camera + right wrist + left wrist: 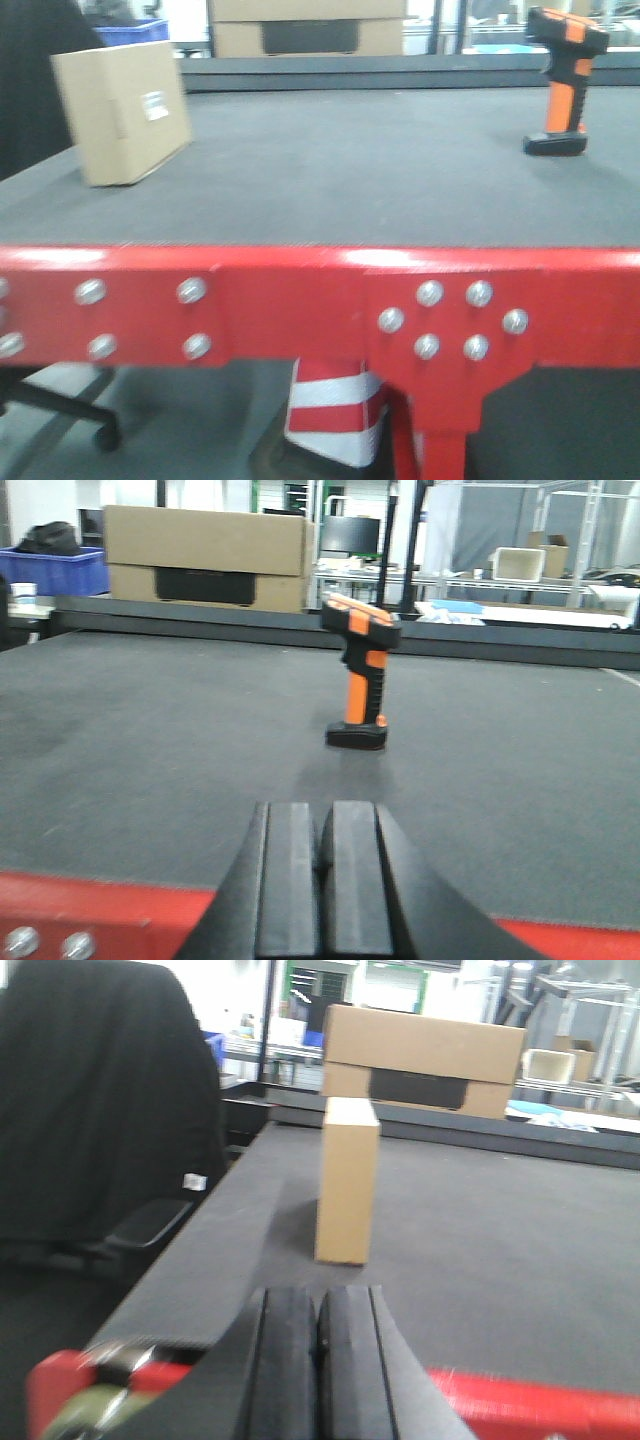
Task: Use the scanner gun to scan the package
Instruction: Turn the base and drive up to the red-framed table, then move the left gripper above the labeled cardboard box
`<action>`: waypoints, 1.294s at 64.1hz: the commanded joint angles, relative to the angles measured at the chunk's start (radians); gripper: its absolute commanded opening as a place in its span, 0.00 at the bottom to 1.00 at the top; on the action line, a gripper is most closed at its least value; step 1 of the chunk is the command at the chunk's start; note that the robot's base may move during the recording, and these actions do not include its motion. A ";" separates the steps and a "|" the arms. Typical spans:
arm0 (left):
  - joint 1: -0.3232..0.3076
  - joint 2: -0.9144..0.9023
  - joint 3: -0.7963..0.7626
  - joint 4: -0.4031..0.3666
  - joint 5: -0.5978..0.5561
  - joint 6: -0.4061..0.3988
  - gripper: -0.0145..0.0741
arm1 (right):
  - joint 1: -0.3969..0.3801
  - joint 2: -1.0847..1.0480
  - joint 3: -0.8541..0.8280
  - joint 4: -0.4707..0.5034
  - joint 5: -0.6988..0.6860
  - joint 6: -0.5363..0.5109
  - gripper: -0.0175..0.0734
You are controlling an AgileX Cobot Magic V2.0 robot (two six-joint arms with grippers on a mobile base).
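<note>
Chair (100, 1110): black, stood off the left edge of the grey mat (500, 1230).
Package (122, 112): plain brown box, upright on the mat at far left, white label (155, 105) on the side turned to the front camera — nothing touched it.
Left gripper (319, 1310): pads pressed together, empty, low over the red frame (300, 300), the package straight ahead and apart.
Wider box (308, 25): sat beyond the mat's far edge, dark panel forward.
Right gripper (322, 830): fingers closed flat against each other, holding nothing, pointed toward the scanner.
Scanner gun (562, 85): upright on its black base at far right — well apart from the box.
</note>
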 commanded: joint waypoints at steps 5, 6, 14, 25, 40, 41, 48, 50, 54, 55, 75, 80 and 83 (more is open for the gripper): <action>0.000 -0.003 -0.003 -0.003 -0.019 -0.001 0.04 | 0.001 -0.002 0.000 0.002 -0.021 -0.007 0.01; 0.000 -0.003 -0.003 -0.003 -0.019 -0.001 0.04 | 0.001 -0.002 0.000 0.002 -0.021 -0.007 0.01; 0.000 -0.003 -0.003 -0.003 -0.019 -0.001 0.04 | 0.001 -0.002 0.000 0.002 -0.021 -0.007 0.01; 0.000 -0.003 -0.003 -0.003 -0.019 -0.001 0.04 | 0.001 -0.002 0.000 0.002 -0.021 -0.007 0.01; 0.000 -0.003 -0.003 -0.003 -0.019 -0.001 0.04 | 0.001 -0.002 0.000 0.002 -0.021 -0.007 0.01; 0.000 -0.003 -0.003 -0.003 -0.019 -0.001 0.04 | 0.001 -0.002 0.000 0.002 -0.021 -0.007 0.01; 0.000 -0.003 -0.003 -0.003 -0.019 -0.001 0.04 | 0.001 -0.002 0.000 0.002 -0.021 -0.007 0.01; 0.000 -0.003 -0.003 -0.003 -0.019 -0.001 0.04 | 0.001 -0.002 0.000 0.002 -0.021 -0.007 0.01; 0.000 -0.003 -0.003 -0.003 -0.019 -0.001 0.04 | 0.001 -0.002 0.000 0.002 -0.021 -0.007 0.01; 0.000 -0.003 -0.003 -0.003 -0.019 -0.001 0.04 | 0.001 -0.002 0.000 0.002 -0.021 -0.007 0.01; 0.000 -0.003 -0.003 -0.003 -0.019 -0.001 0.04 | 0.001 -0.002 0.000 0.002 -0.021 -0.007 0.01; 0.000 -0.003 -0.003 -0.003 -0.019 -0.001 0.04 | 0.001 -0.002 0.000 0.002 -0.021 -0.007 0.01; 0.000 -0.003 -0.003 -0.003 -0.019 -0.001 0.04 | 0.001 -0.002 0.000 0.002 -0.021 -0.007 0.01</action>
